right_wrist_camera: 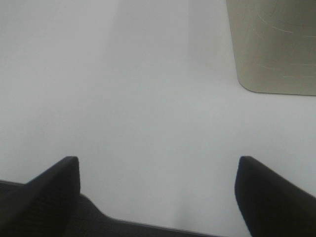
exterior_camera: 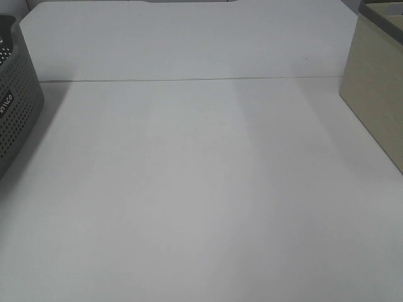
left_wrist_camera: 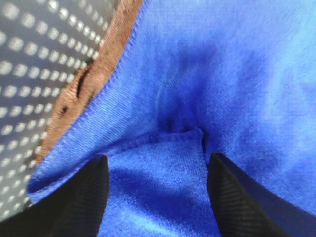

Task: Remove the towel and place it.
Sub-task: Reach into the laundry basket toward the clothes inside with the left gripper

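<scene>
Your left gripper (left_wrist_camera: pixel 157 159) stands parted astride the towel (left_wrist_camera: pixel 217 74), which lies in the grey basket (left_wrist_camera: pixel 29 59) over a brown cloth (left_wrist_camera: pixel 74 94). It looks soft, light and limp, so pinch a bunched fold. Your right gripper (right_wrist_camera: pixel 158 160) gapes empty.

white table (exterior_camera: pixel 201 189) with a grey perforated basket (exterior_camera: pixel 16 107) at left, a beige box (exterior_camera: pixel 378 94) at right.

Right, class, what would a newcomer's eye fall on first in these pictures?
The bright blue towel fills the left wrist view, lying between the left arm's parted fingers, with a brown cloth at its edge beside a dotted grey basket wall. From above, a broad white table stretches between the basket on the left and a beige box on the right.
</scene>
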### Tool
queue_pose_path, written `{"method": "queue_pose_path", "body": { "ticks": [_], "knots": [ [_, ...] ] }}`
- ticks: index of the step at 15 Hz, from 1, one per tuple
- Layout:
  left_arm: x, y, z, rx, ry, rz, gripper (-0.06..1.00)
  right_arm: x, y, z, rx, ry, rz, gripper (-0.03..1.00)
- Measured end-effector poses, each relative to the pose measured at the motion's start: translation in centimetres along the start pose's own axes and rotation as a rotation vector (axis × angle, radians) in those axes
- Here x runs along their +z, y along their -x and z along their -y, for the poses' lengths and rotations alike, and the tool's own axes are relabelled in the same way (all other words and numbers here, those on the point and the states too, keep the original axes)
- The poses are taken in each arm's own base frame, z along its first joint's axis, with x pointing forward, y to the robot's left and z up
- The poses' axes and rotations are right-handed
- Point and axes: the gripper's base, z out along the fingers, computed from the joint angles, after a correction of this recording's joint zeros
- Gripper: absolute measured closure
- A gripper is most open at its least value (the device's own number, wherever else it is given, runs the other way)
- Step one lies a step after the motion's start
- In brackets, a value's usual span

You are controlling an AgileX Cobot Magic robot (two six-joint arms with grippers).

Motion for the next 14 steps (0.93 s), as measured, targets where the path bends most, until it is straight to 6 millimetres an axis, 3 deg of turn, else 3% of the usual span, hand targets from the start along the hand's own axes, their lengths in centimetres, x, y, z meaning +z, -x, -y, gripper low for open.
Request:
{"method": "queue_pose_path", "body": {
  "ticks": [7, 10, 12, 14],
  "knots": [
    [1.0, 0.1, 0.2, -0.007, -0.013, 0.012, 0.39, 0.0, 0.0, 0.0, 0.000, 0.000, 0.000, 0.17],
    [2.8, -0.4, 0.3, -0.004, -0.008, -0.037, 0.39, 0.0, 0.0, 0.0, 0.000, 0.000, 0.000, 0.17],
    [3.2, -0.6, 0.3, -0.006, -0.008, -0.052, 0.47, 0.0, 0.0, 0.0, 0.000, 0.000, 0.000, 0.17],
    [3.2, -0.6, 0.3, -0.008, -0.010, -0.055, 0.65, 0.0, 0.0, 0.0, 0.000, 0.000, 0.000, 0.17]
  ]
}}
